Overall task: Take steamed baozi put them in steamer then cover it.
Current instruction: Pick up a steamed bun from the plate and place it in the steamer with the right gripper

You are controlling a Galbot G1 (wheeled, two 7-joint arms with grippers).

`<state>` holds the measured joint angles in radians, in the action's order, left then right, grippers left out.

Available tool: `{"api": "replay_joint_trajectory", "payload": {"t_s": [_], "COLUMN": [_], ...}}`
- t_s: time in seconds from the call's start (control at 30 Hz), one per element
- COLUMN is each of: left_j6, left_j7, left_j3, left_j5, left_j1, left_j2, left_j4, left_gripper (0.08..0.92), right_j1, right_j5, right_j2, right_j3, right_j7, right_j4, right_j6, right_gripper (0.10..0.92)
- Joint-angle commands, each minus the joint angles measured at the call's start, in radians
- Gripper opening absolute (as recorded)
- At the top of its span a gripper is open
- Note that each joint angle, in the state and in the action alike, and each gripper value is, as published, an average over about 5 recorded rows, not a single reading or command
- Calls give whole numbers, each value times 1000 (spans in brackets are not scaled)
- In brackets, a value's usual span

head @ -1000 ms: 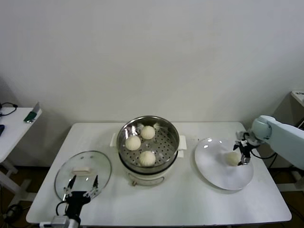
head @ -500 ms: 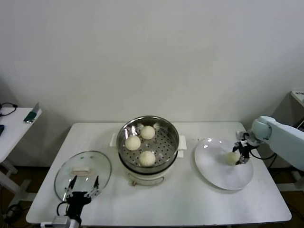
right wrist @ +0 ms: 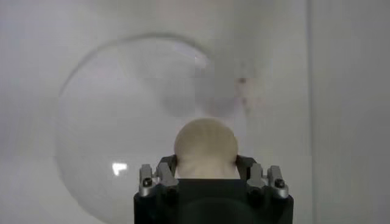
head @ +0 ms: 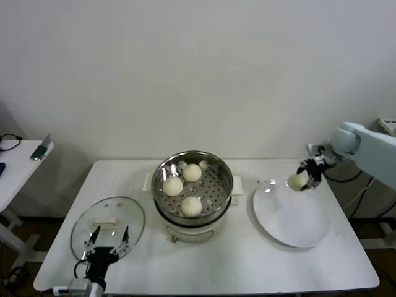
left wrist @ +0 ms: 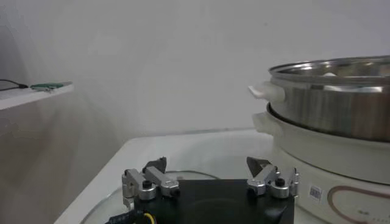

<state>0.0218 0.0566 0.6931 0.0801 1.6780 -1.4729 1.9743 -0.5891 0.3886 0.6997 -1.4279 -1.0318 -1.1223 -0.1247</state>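
Observation:
The steel steamer stands mid-table on its white base with three off-white baozi on its perforated tray. A fourth baozi hangs in the air over the far edge of the white plate, and my right gripper is shut on it. At the table's front left my left gripper waits open over the glass lid with nothing between its fingers.
The glass lid lies flat left of the steamer with a white handle on top. A side table with small items stands at far left. The plate holds nothing else.
My right gripper closed on the baozi that lay on the plate and lifted it up and toward the far edge. The left arm has not moved.

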Motion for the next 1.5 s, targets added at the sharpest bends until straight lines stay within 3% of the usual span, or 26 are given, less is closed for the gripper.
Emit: {"api": "replay_joint_trajectory", "payload": {"t_s": [0.03,0.3,0.63,0.93,1.5], "left_j6": [2,5,2,-1,5], "left_j7": [0,-4,-7,-7,-7], "left_j3": [-2,8,25,25,32], "left_j5": [2,16,41,48,60], "left_j1": [-3,-3,2,-3,-2], "left_j2": [4,13,28,30,31], "left_j4": [4,13,18,13,14], "left_gripper": [823,823,823,823,823], "right_j1": [-476,-407,-253,-141,-82], "right_j5": [378,482,407,252,230], "right_j2": [117,293,468,476,481], "right_j3": [-241,-183,-208,-227,-203], "right_j7": [49,180,256,267,298], "right_j4": [-345,-471,-329,-261,-249], "right_j6": [-115,-210,-255,-255,-275], "right_gripper": [653,653,653,653,654]}}
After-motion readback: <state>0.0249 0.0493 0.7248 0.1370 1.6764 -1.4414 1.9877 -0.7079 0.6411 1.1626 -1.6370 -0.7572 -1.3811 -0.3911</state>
